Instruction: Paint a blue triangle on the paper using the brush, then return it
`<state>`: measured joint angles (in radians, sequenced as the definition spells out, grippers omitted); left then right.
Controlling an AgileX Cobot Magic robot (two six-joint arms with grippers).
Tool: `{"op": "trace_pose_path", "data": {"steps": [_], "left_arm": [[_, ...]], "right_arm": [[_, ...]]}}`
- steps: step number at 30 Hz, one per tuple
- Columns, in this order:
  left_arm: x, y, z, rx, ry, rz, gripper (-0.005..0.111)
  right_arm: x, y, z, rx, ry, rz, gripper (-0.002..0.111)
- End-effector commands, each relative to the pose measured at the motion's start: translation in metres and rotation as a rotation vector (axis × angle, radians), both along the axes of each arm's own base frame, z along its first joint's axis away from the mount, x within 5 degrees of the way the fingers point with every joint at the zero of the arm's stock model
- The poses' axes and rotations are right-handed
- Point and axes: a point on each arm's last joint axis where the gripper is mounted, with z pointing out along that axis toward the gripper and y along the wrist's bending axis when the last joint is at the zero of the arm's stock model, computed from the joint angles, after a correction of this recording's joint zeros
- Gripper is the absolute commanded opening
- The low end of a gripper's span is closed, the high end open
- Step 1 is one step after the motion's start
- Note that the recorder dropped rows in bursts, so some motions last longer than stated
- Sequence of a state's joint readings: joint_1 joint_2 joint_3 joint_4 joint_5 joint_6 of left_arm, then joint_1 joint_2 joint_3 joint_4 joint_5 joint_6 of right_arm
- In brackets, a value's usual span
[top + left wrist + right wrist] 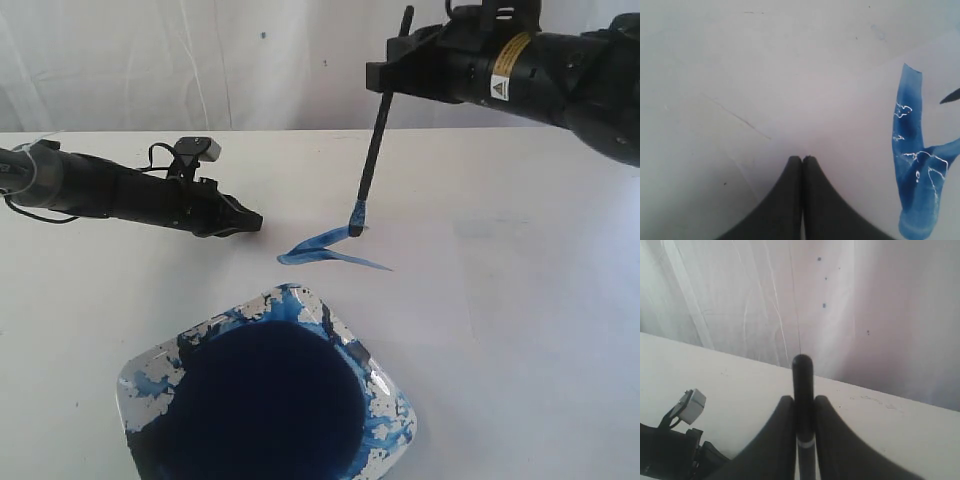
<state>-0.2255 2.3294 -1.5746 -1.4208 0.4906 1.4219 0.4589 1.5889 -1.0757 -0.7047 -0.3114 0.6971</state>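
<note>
My right gripper (386,72) is shut on the upper handle of the brush (372,150). The brush hangs nearly upright, and its blue-stained tip is just clear of the blue triangle (325,250). That triangle is a flat shape of wet, uneven strokes on the paper (850,100). In the right wrist view the black handle (802,375) stands clamped between the right gripper (803,399) fingers. My left gripper (255,222) lies low over the table left of the strokes. It is shut and holds nothing (802,158). The blue strokes (915,165) show beside it.
A square glass dish (132,385) holding a dark blue paint pool (265,400) stands at the front of the table. A white curtain (200,60) hangs behind the table's far edge. The left arm (100,190) stretches in from the left.
</note>
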Motion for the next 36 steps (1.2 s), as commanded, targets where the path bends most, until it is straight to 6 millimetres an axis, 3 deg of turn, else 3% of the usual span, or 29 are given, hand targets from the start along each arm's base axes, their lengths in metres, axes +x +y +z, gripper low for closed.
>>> {"op": "trace_pose_path", "data": {"steps": [1, 20, 36], "left_arm": [[0.0, -0.003, 0.001, -0.02, 0.008, -0.002, 0.0], [0.0, -0.003, 0.001, -0.02, 0.008, -0.002, 0.0], [0.0, -0.003, 0.001, -0.02, 0.008, -0.002, 0.0]], "right_arm": [[0.003, 0.007, -0.005, -0.004, -0.081, 0.065, 0.0], [0.01, 0.004, -0.02, -0.12, -0.061, 0.019, 0.0], [0.008, -0.002, -0.019, -0.122, 0.018, -0.04, 0.0]]}}
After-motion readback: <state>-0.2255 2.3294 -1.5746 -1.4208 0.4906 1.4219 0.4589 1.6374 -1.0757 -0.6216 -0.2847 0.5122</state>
